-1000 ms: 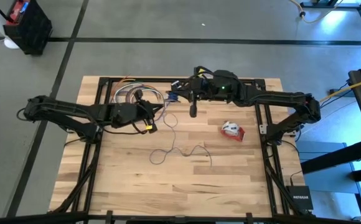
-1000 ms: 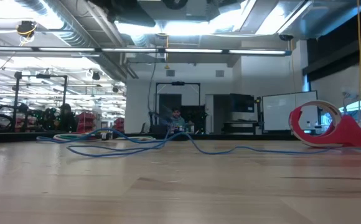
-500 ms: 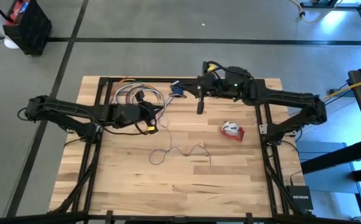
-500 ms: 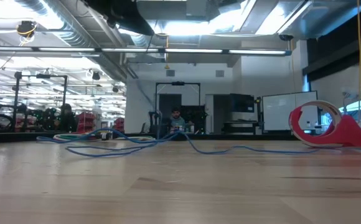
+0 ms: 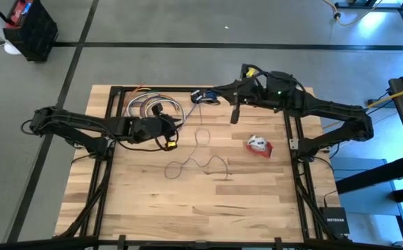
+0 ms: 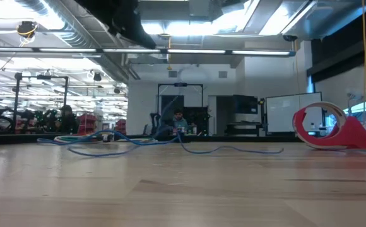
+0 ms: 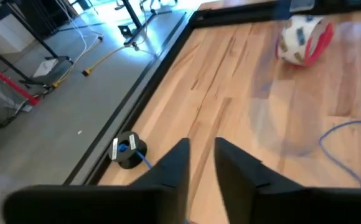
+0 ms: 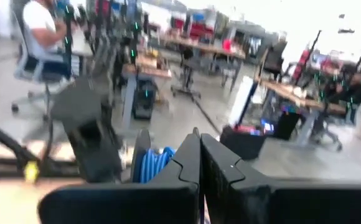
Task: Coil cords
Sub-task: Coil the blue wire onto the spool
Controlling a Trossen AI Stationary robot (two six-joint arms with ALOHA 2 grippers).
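While uncoiled: thin cord [image 5: 200, 156] sprawls mid-table [image 5: 257, 201].
Left tool [image 7: 200, 163]: fingers slightly parted, nothing held.
Right tool [image 5: 234, 117]: closed, holding a blue cord coil.
Risk: puck [image 7: 129, 152] beside the edge may drop if the cord is tugged.

— Where does the thin cord [image 5: 200, 154] lie?

— Loose across the middle of the wooden table, a bluish-purple line that wanders in slack bends, with a small loop at its near end. At the far end it joins the small black round puck [image 7: 128, 151], which sits flat by the table's back edge (blue showing at its centre).

— And the tape dispenser?

— The red-and-white tape dispenser [image 5: 260, 145] lies toward the right side, well apart from the thin cord's bends, a compact lump resting on the wood.
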